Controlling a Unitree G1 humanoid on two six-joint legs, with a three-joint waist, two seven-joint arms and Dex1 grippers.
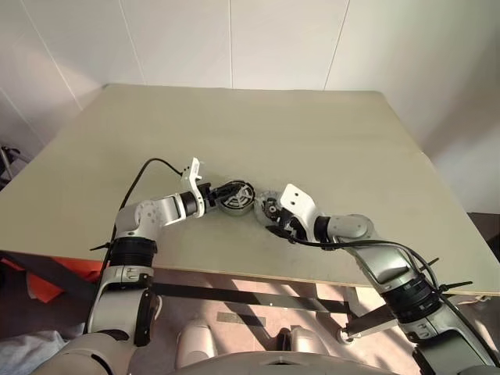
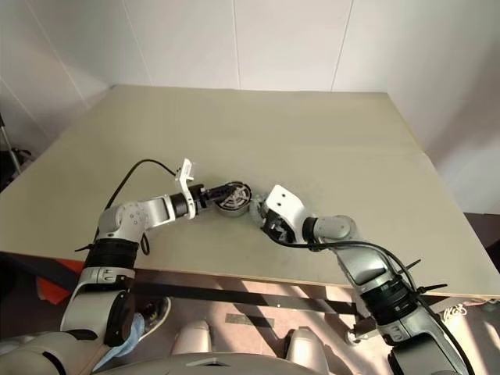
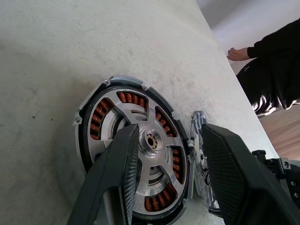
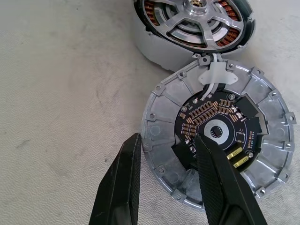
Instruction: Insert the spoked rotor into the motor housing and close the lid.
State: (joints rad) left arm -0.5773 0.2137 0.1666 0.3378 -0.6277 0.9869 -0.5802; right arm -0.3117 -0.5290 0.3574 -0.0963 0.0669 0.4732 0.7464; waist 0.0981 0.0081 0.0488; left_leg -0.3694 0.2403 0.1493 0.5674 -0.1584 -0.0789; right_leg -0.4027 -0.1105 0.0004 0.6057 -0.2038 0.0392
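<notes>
Motor housing [image 3: 133, 154] sits a little below and left of the middle of the left eye view, on the near half of the big pale table [image 1: 258, 133], which takes up most of that frame. It is the round silver case with copper-orange coils showing through the gaps of the spoked rotor [image 3: 150, 140], which already lies inside it, hub in the centre.

Next in size, the left gripper [image 3: 171, 176] comes in from the left of the left eye view and straddles the housing: one black finger [image 3: 119, 178] lies across the rotor face beside the hub and the other stands past the housing's rim. Whether those fingers actually press on anything I cannot tell; they stand apart around the rim.

Right gripper [image 4: 164, 183] reaches in from the lower right of the head view. Its jaws are parted over the near edge of the lid [image 4: 218, 136], one finger [image 4: 220, 187] over the lid's face and the other outside its edge; a grip cannot be told.

That lid, the grey ribbed disc, lies just beside the housing, to its right in the head view, with a dark circuit board and small copper parts facing up.

A person in black [image 3: 272, 70] shows at the upper right of the left wrist view, beyond the table edge.
</notes>
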